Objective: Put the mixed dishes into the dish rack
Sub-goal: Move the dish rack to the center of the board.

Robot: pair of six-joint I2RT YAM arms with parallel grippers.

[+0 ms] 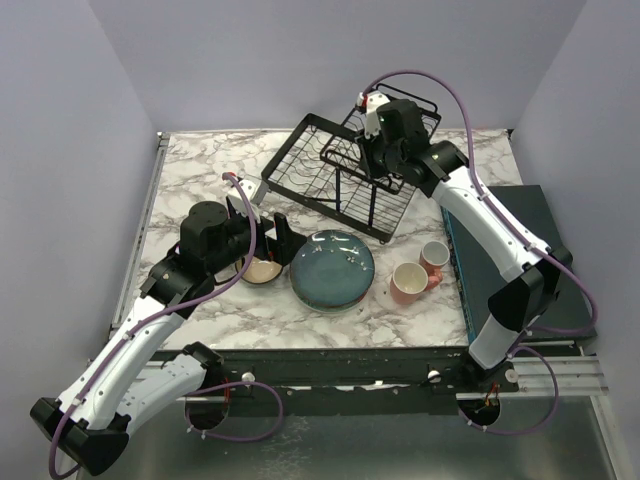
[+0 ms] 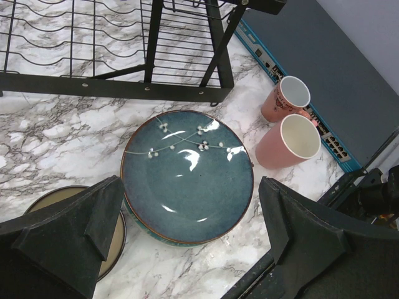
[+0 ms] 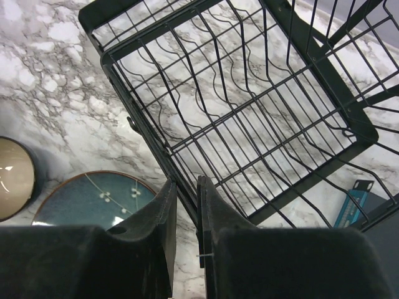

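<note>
The black wire dish rack (image 1: 320, 170) stands tilted at the back of the marble table. My right gripper (image 1: 372, 160) (image 3: 186, 187) is shut on a black bar of the rack's (image 3: 249, 112) frame. A dark teal-blue flowered plate (image 1: 332, 268) (image 2: 187, 174) lies at the front middle, on top of another plate. Left of it sits a dark bowl with a tan inside (image 1: 262, 270) (image 2: 62, 194). Two pink mugs (image 1: 408, 283) (image 1: 435, 256) stand to the plate's right. My left gripper (image 1: 262, 228) (image 2: 190, 205) hangs open above the plate's left edge, holding nothing.
A dark teal flat slab (image 1: 520, 250) lies along the right edge, right next to the mugs (image 2: 293, 140). Bare marble lies to the left and behind the bowl. The table's front rail runs just below the plate.
</note>
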